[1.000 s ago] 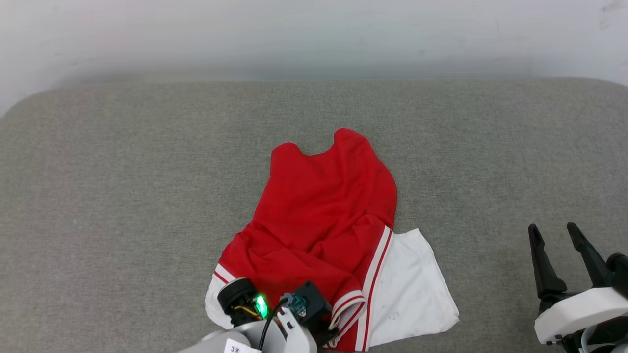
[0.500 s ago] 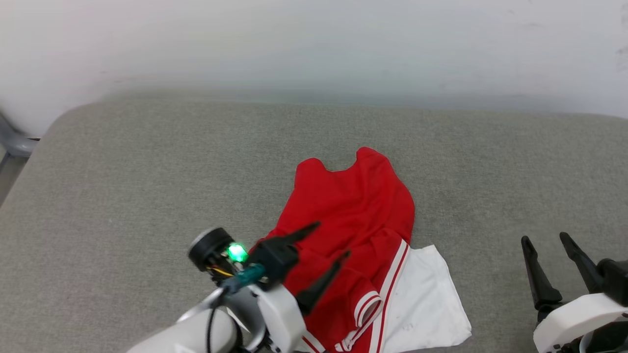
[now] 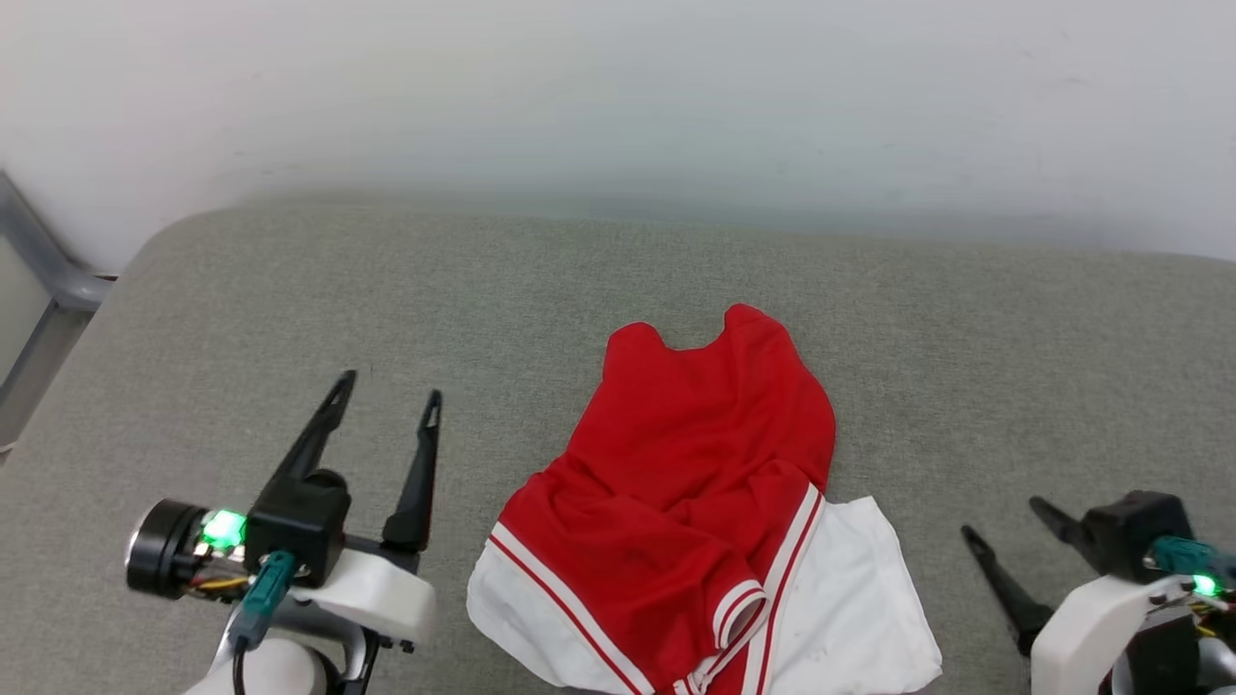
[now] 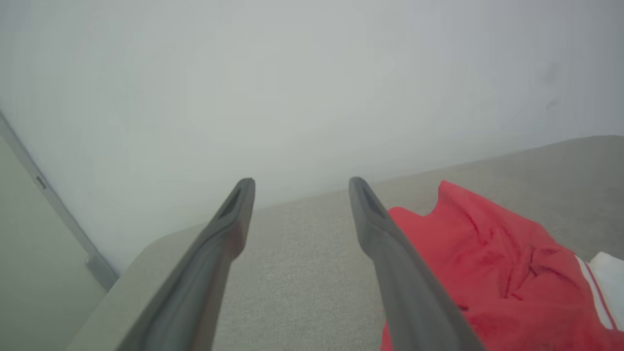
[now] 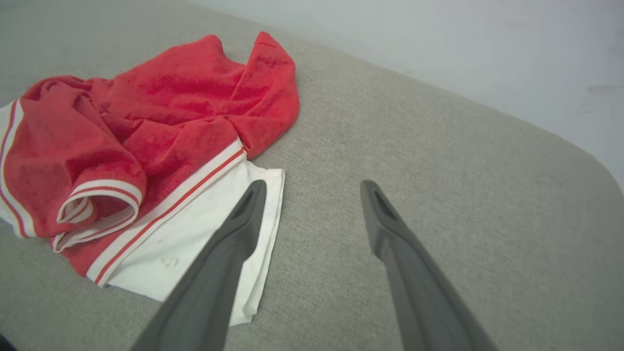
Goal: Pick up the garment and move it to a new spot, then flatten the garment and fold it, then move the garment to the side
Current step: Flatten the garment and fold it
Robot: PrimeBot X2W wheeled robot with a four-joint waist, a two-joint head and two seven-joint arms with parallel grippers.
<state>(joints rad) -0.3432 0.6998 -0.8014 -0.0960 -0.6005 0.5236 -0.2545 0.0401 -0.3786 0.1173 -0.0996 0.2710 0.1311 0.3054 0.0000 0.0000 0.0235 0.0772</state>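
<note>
The garment (image 3: 695, 483) lies crumpled on the grey cushion (image 3: 483, 309), red body toward the wall, white sleeves and striped trim at the near side; lettering and number are hidden. It also shows as a red heap in the left wrist view (image 4: 487, 263) and in the right wrist view (image 5: 146, 136). My left gripper (image 3: 388, 394) stands open to the garment's left, above the cushion, holding nothing (image 4: 300, 181). My right gripper (image 3: 1004, 521) is open at the lower right, tips just right of the white sleeve (image 5: 312, 184), both fingers (image 5: 234, 243) over bare cushion.
A pale wall (image 3: 618, 97) runs behind the cushion. A grey metal frame (image 3: 39, 261) stands off the cushion's left end. Bare cushion stretches left and right of the garment; its rounded far-left corner (image 3: 164, 232) is close to the frame.
My left gripper has let go of the garment's near-left part and swung out to its left, open. The right gripper has tilted inward toward the sleeve. The camera has turned left.
</note>
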